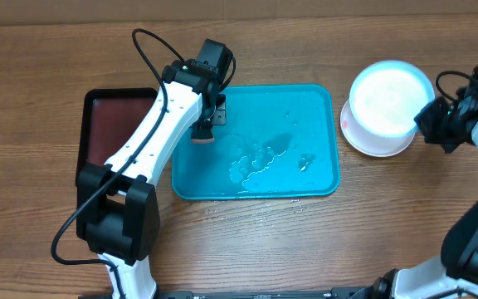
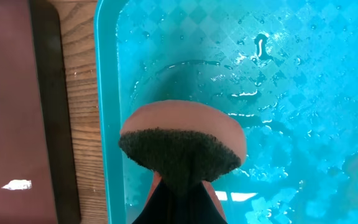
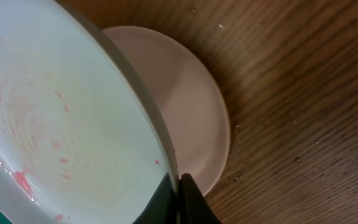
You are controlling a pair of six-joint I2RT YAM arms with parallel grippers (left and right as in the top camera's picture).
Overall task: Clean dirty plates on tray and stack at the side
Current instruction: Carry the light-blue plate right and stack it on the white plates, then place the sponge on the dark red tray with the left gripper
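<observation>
Bench [image 1: 40, 66]: brown wood grain.

Tray [image 1: 335, 141]: mid-bench, long side running left to right. The floor is wet, with water [image 1: 260, 162] pooled and beaded across the middle and toward the near edge. A few drops lie on the bench just beyond the near rim. No plates in it.

Black tray [image 1: 110, 124]: just left of the tray with a strip of bench between, partly under the left arm.

Left claw [image 1: 203, 133]: over the tray's left part, close to the left rim, pointing down. It is closed on a sponge [image 2: 179, 146], pinching it from above. The sponge has a salmon-pink body with a dark scouring pad facing the wrist camera. Cannot tell whether the sponge touches the tray floor.

Right claw [image 1: 432, 123]: right of the tray, at the right edge of the plates. Its fingers [image 3: 166, 196] are clamped on the rim of the cyan plate [image 1: 388, 95].

Cyan plate: held over the white plate [image 1: 372, 145], covering most of it. It is tilted in the wrist view. Pale red smears [image 3: 20, 180] and faint specks show on its inner face, heaviest near the lower rim in that view.

White plate: flat on the bench, just right of the tray and apart from its rim. A crescent shows at its near and left side. Contact between the two plates cannot be told.
</observation>
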